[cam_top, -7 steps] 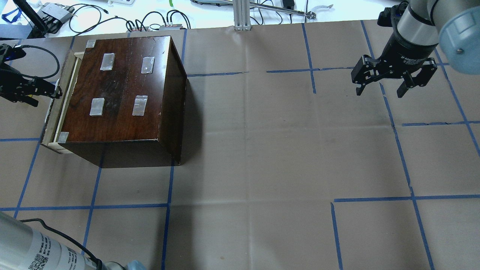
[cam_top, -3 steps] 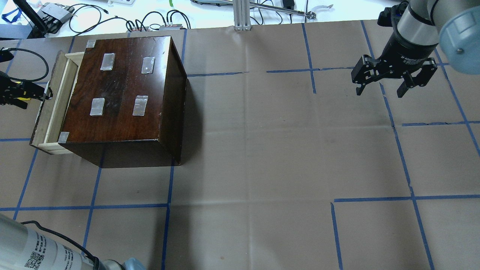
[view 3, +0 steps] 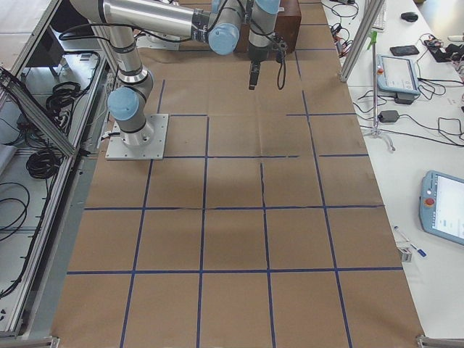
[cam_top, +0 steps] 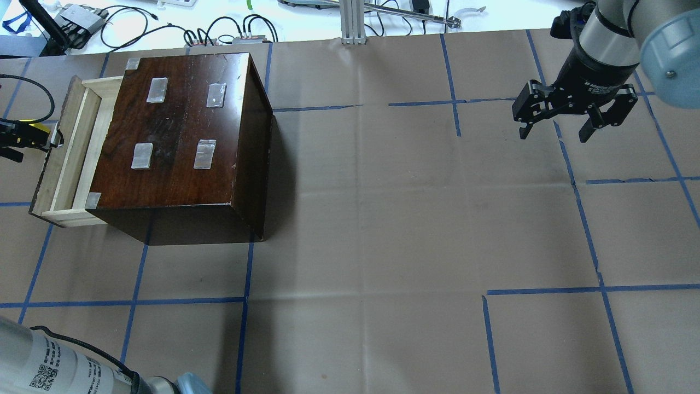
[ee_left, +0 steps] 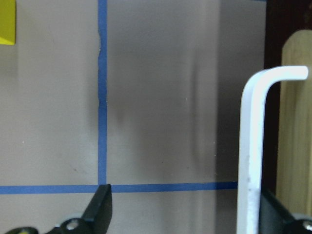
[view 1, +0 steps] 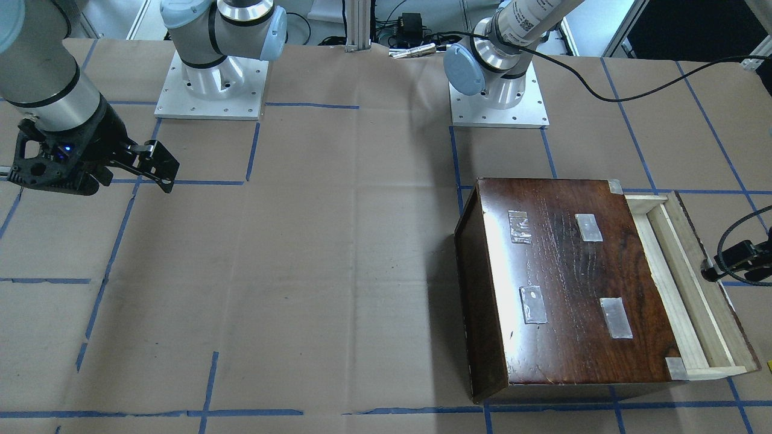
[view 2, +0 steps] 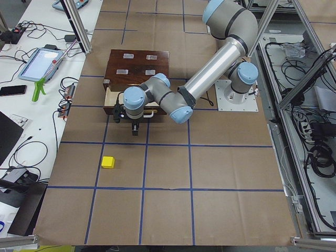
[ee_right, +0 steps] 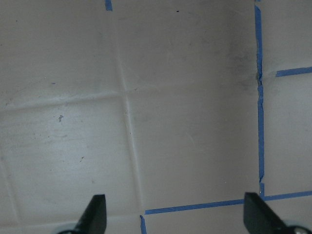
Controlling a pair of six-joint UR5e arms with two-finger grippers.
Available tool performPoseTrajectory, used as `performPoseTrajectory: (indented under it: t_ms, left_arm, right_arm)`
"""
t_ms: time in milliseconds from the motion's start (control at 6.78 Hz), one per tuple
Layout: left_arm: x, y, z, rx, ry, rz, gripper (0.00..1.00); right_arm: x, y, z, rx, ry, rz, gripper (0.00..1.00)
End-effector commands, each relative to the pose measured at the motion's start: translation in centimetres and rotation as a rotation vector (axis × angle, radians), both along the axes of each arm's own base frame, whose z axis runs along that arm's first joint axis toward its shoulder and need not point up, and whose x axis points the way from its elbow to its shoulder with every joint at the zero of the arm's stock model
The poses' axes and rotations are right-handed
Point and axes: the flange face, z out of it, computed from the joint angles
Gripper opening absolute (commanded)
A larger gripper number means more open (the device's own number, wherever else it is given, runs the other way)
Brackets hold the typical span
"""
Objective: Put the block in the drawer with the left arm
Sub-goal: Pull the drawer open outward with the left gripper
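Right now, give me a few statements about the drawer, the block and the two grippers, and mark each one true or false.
1. The drawer is pulled partly out of the box. True.
2. The block is inside the drawer. False: it lies on the table, apart from the box.
3. The right gripper is shut on the block. False: its fingers are spread and empty, over bare table.
4. The drawer's white handle sits between the fingers of the left gripper. True: the fingers are spread wide, with the handle close against one of them.
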Motion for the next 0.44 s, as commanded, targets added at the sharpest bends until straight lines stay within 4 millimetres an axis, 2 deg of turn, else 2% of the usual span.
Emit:
performPoseTrajectory:
  t_ms: [0,148,295]
  left_arm:
    - [1.0,0.7,0.7,-0.008,-0.022,-0.003,0.98]
    - [0.9,1.0,2.1,-0.003,-0.06,-0.003,0.99]
    - [0.9,0.9,4.5,-0.031,-0.088,-0.003,0.99]
  right_arm:
    - [0.0,0.0,0.1,-0.001,0.0,0.0,1.0]
    - [0.0,0.0,0.0,0.0,0.0,0.0,1.0]
    - [0.0,0.0,-0.1,0.002,0.0,0.0,1.0]
